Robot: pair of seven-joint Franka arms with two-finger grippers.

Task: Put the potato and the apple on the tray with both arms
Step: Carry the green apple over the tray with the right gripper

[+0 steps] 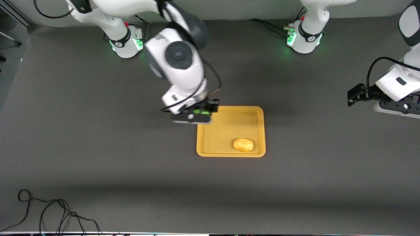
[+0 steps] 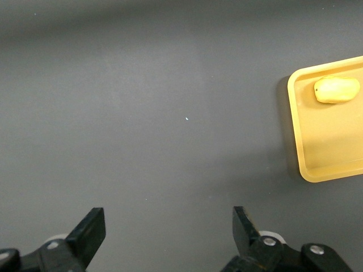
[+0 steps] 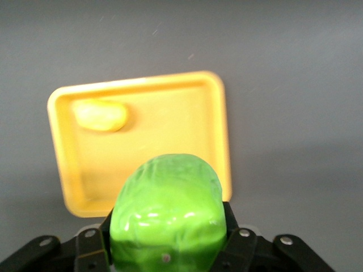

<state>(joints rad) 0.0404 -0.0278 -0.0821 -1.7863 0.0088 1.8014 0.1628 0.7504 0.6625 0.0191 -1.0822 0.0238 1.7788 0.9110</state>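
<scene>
The right tool (image 1: 196,115) hangs over the tray (image 1: 210,144) corner that lies toward the right arm's end of the desk (image 1: 98,147) and toward the robot bases. Its fingers are clamped on the apple (image 3: 167,212), which fills the gap between them in the right wrist view; only a strip of green shows under the wrist in the front view.

The tray is rectangular, its edges square to the desk edges. The potato (image 1: 243,145) lies inside it, in the corner nearest the front camera and toward the left arm's end. Its long axis runs along the tray's camera-side rim.

The left tool (image 2: 169,238) waits over bare desk at the left arm's end, well apart from the tray, fingers spread wide and holding nothing.

No readable writing shows on any item.
</scene>
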